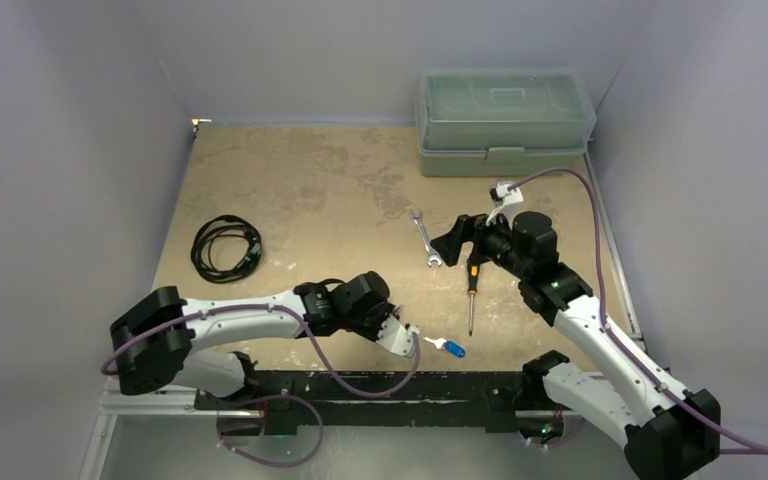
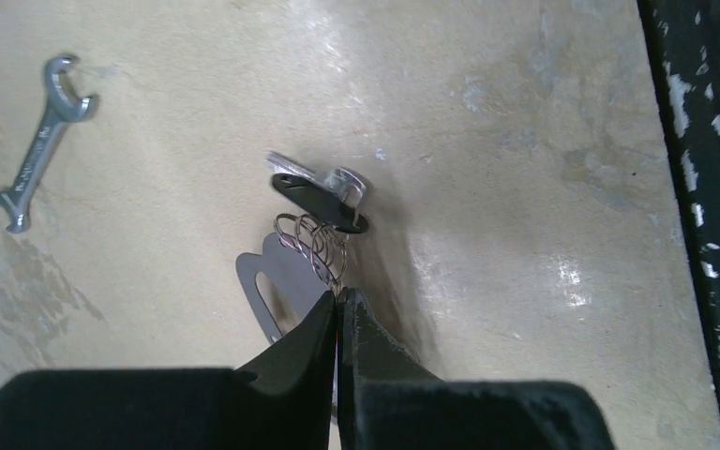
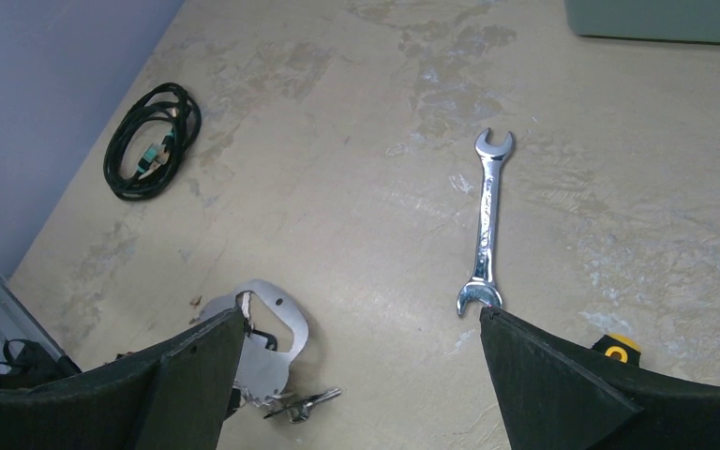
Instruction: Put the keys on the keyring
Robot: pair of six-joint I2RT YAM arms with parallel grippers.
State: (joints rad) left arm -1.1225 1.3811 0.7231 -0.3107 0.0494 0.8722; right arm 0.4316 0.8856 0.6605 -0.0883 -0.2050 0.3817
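Note:
My left gripper (image 1: 408, 335) is shut on the keyring (image 2: 277, 286), a flat grey metal plate. In the left wrist view its fingertips (image 2: 339, 302) pinch the wire clips at the plate's edge. A black-headed key (image 2: 319, 197) and a silver blade hang from those clips. The keyring also shows in the right wrist view (image 3: 267, 356), with keys (image 3: 305, 403) below it. A blue-headed key (image 1: 452, 348) lies loose on the table just right of the left gripper. My right gripper (image 1: 450, 240) is open and empty, farther back near the wrench; its jaws stand wide apart in its wrist view (image 3: 361, 314).
A silver wrench (image 1: 423, 237) lies mid-table and shows in the right wrist view (image 3: 487, 225). A screwdriver (image 1: 472, 290) lies under the right wrist. A coiled black cable (image 1: 225, 247) is at the left. A green toolbox (image 1: 505, 120) stands at the back right.

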